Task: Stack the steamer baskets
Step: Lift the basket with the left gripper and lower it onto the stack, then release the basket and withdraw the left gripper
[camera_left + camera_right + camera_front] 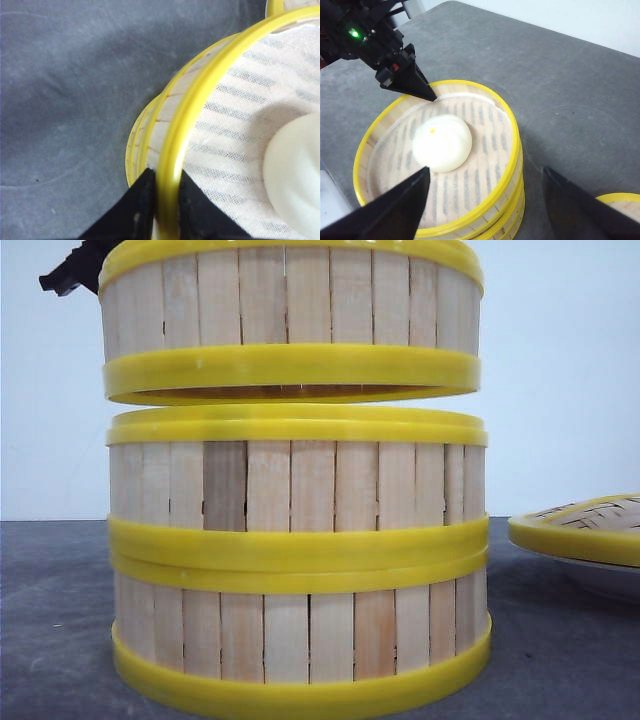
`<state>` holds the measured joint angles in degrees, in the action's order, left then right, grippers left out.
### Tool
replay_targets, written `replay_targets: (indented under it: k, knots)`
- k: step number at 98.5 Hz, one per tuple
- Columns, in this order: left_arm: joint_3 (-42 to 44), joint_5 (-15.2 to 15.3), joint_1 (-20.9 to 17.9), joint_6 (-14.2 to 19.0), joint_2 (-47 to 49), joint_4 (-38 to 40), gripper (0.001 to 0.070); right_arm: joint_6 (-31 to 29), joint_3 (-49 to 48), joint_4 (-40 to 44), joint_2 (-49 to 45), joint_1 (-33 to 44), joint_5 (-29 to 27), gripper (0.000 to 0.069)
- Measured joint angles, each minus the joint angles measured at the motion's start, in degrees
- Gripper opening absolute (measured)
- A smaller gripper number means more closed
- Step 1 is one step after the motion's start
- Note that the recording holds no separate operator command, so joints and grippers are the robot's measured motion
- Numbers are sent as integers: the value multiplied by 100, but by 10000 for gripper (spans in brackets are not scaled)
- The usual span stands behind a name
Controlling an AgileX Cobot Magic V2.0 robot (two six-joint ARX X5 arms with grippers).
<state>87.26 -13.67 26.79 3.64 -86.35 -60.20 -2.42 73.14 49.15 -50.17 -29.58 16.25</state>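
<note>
Left gripper [162, 200] pinches the top basket's [290, 320] yellow rim. Front view: that basket hangs just above two stacked baskets [298, 560] on the grey table [560, 650]; lid [585, 525] at right. Right wrist view: right gripper [485, 200] spread wide, near side, above the stack; white bun [442, 142] inside top basket.

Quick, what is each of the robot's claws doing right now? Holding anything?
Left gripper: shut on the rim of the top steamer basket, held just above the other two.
Right gripper: open, holding nothing.
</note>
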Motion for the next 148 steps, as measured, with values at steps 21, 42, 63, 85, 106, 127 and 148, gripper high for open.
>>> replay_targets:
  k: [21, 42, 63, 85, 106, 127, 148]
  knots:
    - [0, 0, 46, 2, -26, -33, 35, 0, 0, 0, 0, 0, -166, 438]
    - [0, 0, 175, 0, -190, -90, 35, 0, 0, 4, 0, 0, -238, 438]
    - [0, 48, 188, 2, -240, -39, 35, 0, 0, 52, 0, 0, -238, 438]
    - [0, 153, 175, 0, -264, 52, 35, 0, 0, 79, 0, 2, -238, 438]
    - [4, 144, 155, 0, -365, 146, 35, 0, 0, 79, 0, 0, -238, 438]
    - [22, 133, 151, -4, -400, 179, 35, 2, 0, 79, 0, 0, -238, 438]
    - [24, 131, 151, -4, -402, 190, 36, 2, 0, 79, 0, 0, -240, 438]
